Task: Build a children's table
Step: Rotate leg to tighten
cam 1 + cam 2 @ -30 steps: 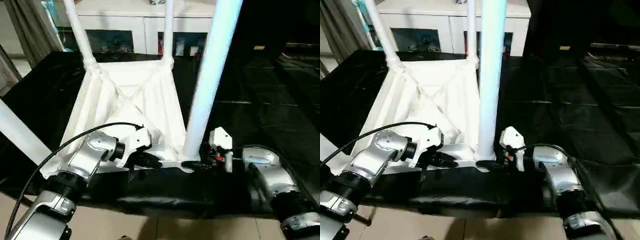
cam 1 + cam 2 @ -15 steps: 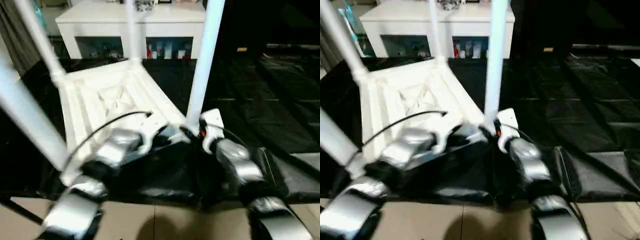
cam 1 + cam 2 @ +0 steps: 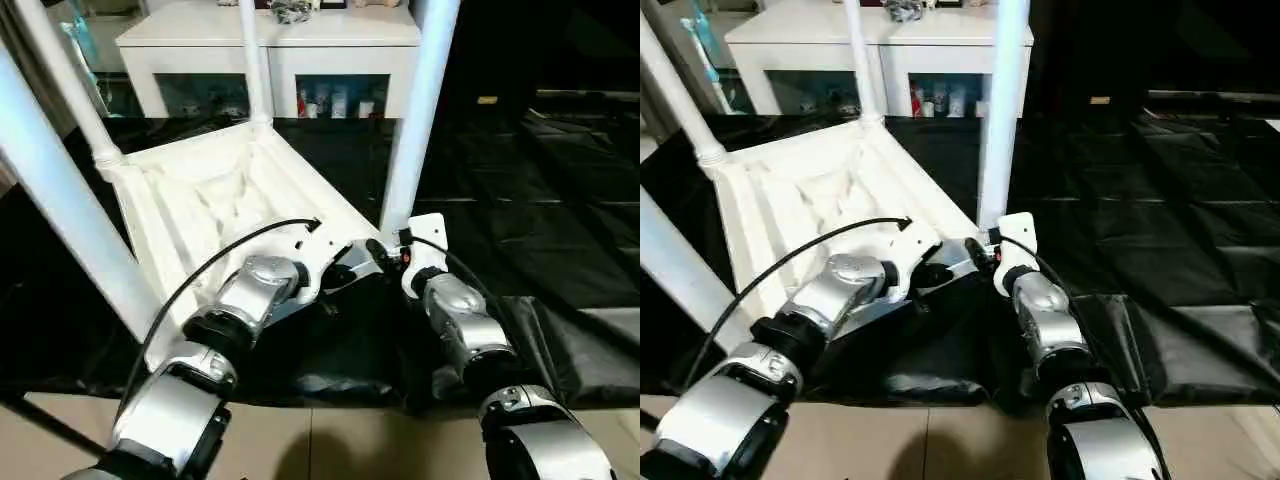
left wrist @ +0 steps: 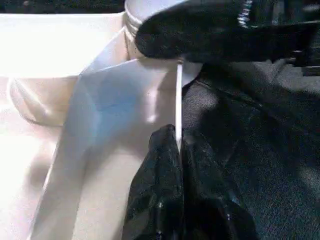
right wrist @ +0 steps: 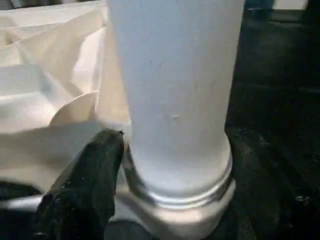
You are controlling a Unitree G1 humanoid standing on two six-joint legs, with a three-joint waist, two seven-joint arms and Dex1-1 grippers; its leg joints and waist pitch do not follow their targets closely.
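— What is the table top [image 3: 215, 200] looking like?

— It is showing as smooth white plastic with a soft sheen, and the legs [image 3: 418, 110] are looking the same.

— And the sheet [image 3: 520, 190] underneath?

— It is lying as glossy black film, wrinkled, catching the light.

— The forearms [image 3: 455, 320]?

— They are gleaming like brushed silver metal; the left gripper's fingers are looking like matt black rubber.

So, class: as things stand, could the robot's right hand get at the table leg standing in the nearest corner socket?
Probably yes. The right hand is already at the base of that leg, one finger beside its collar, nothing between them.
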